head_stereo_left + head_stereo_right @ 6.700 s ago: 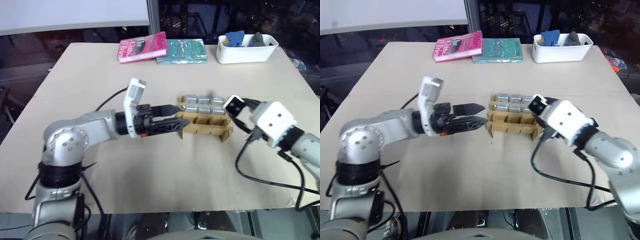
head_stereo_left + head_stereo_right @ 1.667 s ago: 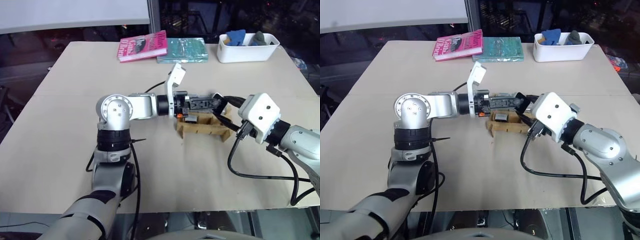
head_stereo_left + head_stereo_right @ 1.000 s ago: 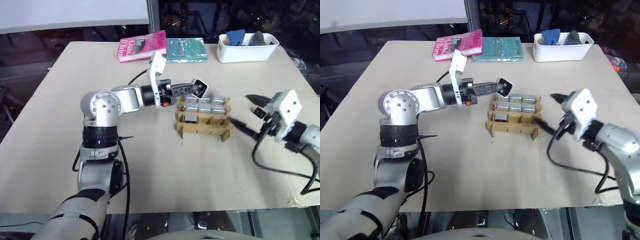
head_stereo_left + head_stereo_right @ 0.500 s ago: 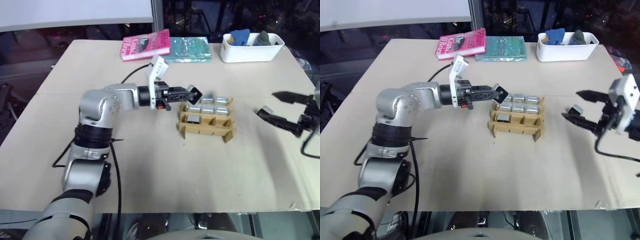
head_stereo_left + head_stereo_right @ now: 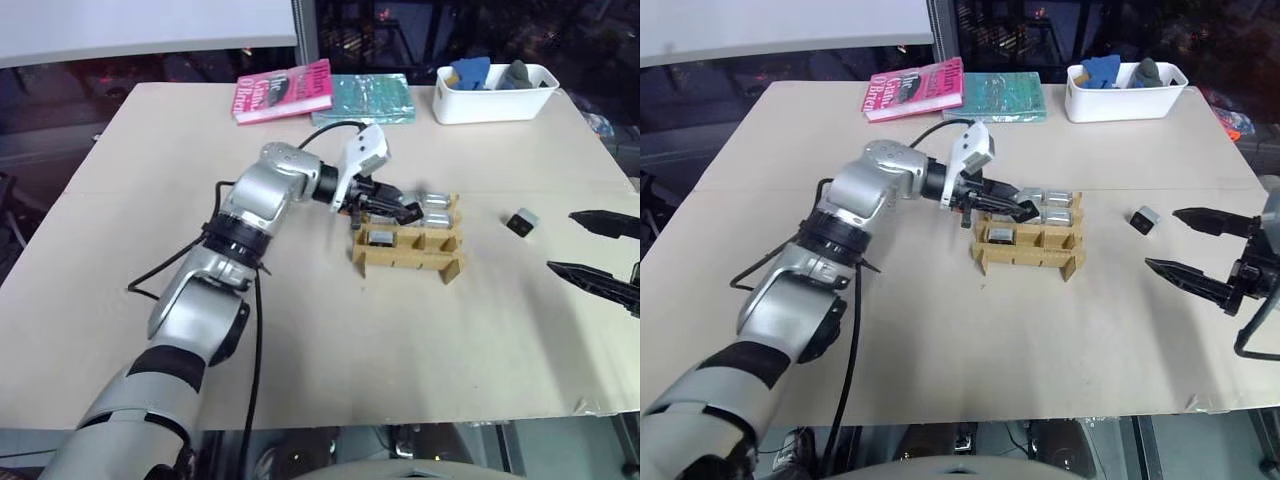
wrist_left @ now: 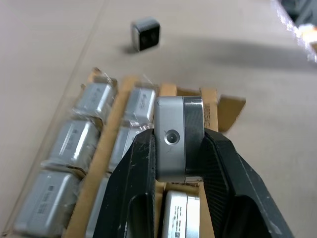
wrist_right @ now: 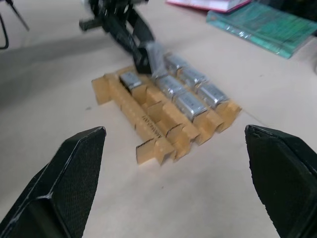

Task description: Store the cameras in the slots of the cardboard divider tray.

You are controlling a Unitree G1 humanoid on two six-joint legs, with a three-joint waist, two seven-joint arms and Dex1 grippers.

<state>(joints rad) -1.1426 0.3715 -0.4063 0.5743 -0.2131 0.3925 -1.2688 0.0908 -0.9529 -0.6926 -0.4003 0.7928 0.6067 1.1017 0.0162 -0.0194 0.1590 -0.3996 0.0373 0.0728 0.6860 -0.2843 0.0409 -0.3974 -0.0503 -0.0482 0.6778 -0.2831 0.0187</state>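
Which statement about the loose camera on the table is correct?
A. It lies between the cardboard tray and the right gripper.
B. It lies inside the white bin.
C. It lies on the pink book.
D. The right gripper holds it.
A: the loose camera rests on the bare table, right of the cardboard tray, apart from the open right gripper.

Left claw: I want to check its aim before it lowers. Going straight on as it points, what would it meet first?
Probably the cardboard divider tray: the left claw, shut on a camera, points down at an open slot in the near row; depth is uncertain.
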